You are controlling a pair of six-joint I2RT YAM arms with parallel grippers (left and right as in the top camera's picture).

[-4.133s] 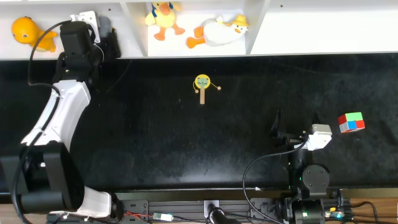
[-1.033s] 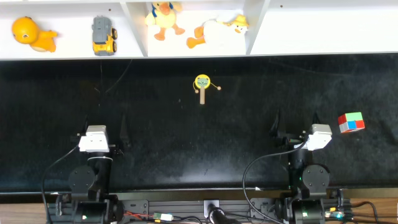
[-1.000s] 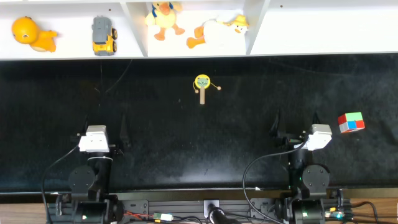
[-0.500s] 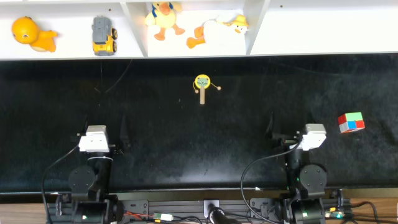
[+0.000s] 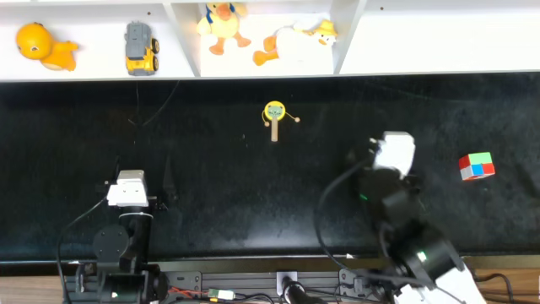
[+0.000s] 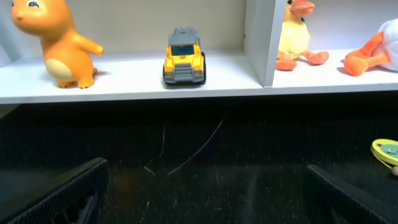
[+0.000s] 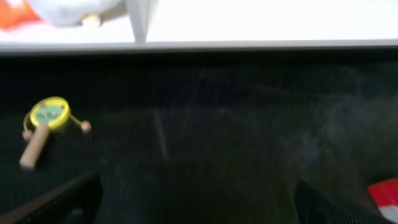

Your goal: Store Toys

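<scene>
A small yellow hand drum with a wooden handle (image 5: pixel 274 116) lies on the black mat (image 5: pixel 211 169) near the white shelf (image 5: pixel 422 51), below its middle compartment. A multicoloured cube (image 5: pixel 477 165) sits farther from the shelf, toward its right end. The left gripper (image 6: pixel 205 179) and right gripper (image 7: pixel 196 186) face the shelf, fingers spread, holding nothing.
</scene>
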